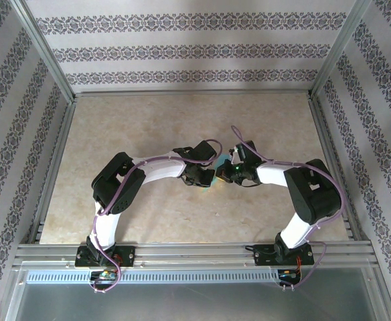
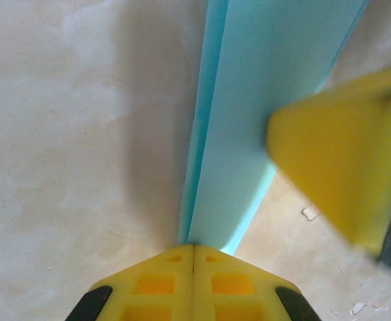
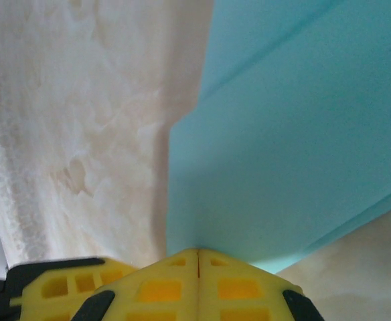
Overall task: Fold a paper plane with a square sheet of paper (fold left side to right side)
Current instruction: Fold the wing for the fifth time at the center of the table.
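Note:
The square sheet of paper lies folded into a slim cyan paper plane [image 2: 262,100] with layered lengthwise edges, flat on the beige table. In the top view only slivers of it [image 1: 216,161] show between the two wrists at the table's middle. My left gripper [image 2: 193,246] is shut, its tips resting on the plane's near end. My right gripper [image 3: 198,251] is shut too, its tips set on the cyan paper [image 3: 289,147] near one edge. Both grippers meet over the paper, the left [image 1: 207,175] beside the right [image 1: 227,172]. Paper sits between each pair of jaws.
The beige marbled tabletop [image 1: 148,134] spreads around the arms, framed by aluminium rails [image 1: 195,251] and patterned walls. The right gripper's yellow finger [image 2: 336,167] crowds the left wrist view, and the left gripper's finger [image 3: 55,287] sits close by in the right wrist view.

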